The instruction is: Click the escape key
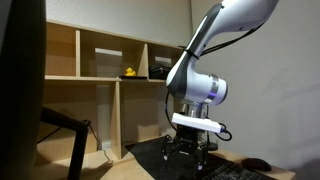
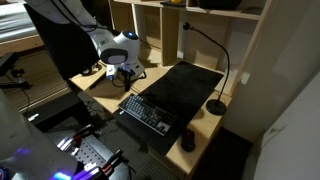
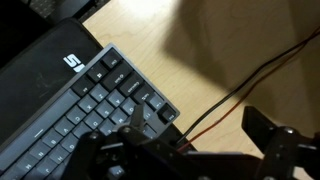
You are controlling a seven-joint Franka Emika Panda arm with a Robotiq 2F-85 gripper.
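Observation:
A black keyboard (image 3: 85,100) lies on a wooden desk; it also shows in both exterior views (image 2: 148,113) (image 1: 235,172). In the wrist view its corner key (image 3: 166,116), apparently the escape key, sits just to the right of my left finger's tip. My gripper (image 3: 200,135) is open and empty, fingers wide apart. One finger hangs over the keyboard's corner and the other over bare desk. In both exterior views the gripper (image 2: 125,72) (image 1: 187,150) points down, low over the keyboard's end. Whether a finger touches a key cannot be told.
A black and a red cable (image 3: 240,85) run across the desk (image 3: 150,40) between my fingers. A black desk mat (image 2: 185,85) lies beside the keyboard, with a gooseneck lamp (image 2: 216,100) at its edge. A dark monitor (image 2: 60,40) and wooden shelves (image 1: 100,60) stand behind.

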